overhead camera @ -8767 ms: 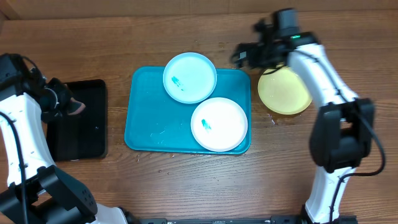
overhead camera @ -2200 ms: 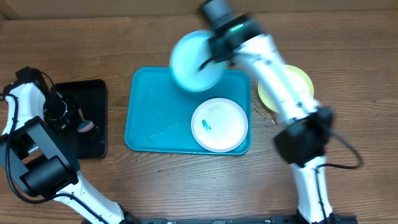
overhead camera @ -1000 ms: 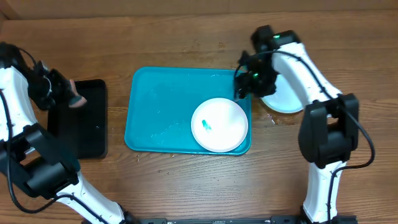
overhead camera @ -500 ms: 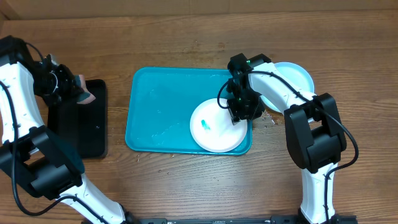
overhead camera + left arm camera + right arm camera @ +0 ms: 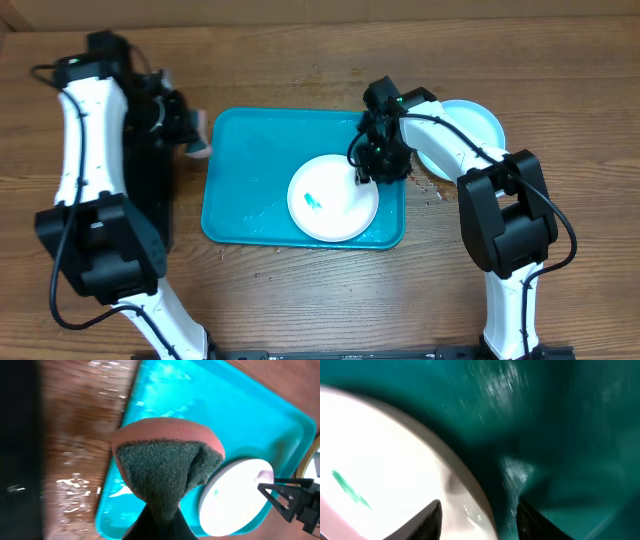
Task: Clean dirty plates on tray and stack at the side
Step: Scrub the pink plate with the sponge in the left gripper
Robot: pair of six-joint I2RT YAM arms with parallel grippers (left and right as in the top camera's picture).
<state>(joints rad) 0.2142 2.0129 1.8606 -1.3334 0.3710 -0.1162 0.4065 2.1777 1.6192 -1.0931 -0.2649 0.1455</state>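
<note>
White plate (image 5: 333,198): lay green-smeared on the right half of the turquoise tray (image 5: 250,160), rim straddled by the right gripper (image 5: 480,520), fingers parted and unclamped. Could have skidded across the wet tray or tipped up if nudged rather than pinned. Held the left gripper (image 5: 160,527), clenched on a scouring sponge (image 5: 167,467), over the tray's left edge, well apart.

Glossy plastic tray (image 5: 250,160), smooth white plate (image 5: 330,205), rough sponge (image 5: 165,467), wood table (image 5: 300,300).
</note>
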